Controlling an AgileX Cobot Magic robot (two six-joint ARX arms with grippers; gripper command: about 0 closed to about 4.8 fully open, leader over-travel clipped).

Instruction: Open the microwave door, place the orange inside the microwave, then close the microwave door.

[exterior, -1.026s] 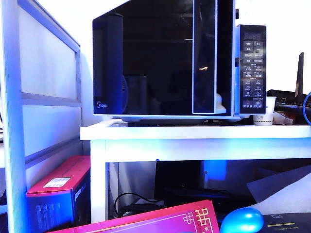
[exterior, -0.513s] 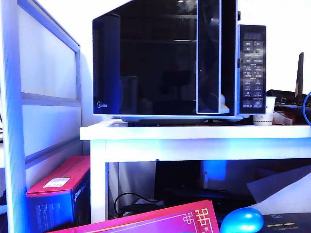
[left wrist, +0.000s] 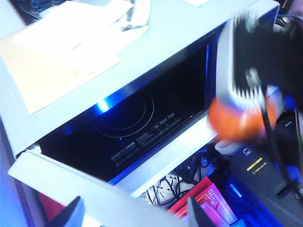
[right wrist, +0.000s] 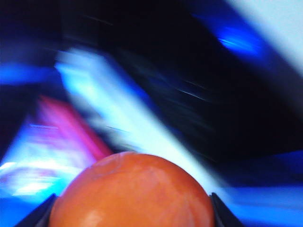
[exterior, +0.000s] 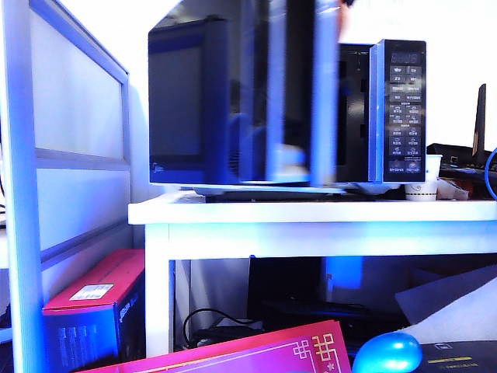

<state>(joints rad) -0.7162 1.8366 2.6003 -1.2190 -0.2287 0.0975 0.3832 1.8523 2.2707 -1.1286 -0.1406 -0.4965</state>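
Microwave door (exterior: 256,93) now ajar (right tool (right wrist: 132,215) gripping orange (right wrist: 132,189)).

Nothing could be read for certain. The microwave's (exterior: 311,109) button panel (exterior: 404,113) carried rows of small labels and a dim display, perhaps digits, too small to make out. Print on the glass tray (left wrist: 124,116) was equally illegible.
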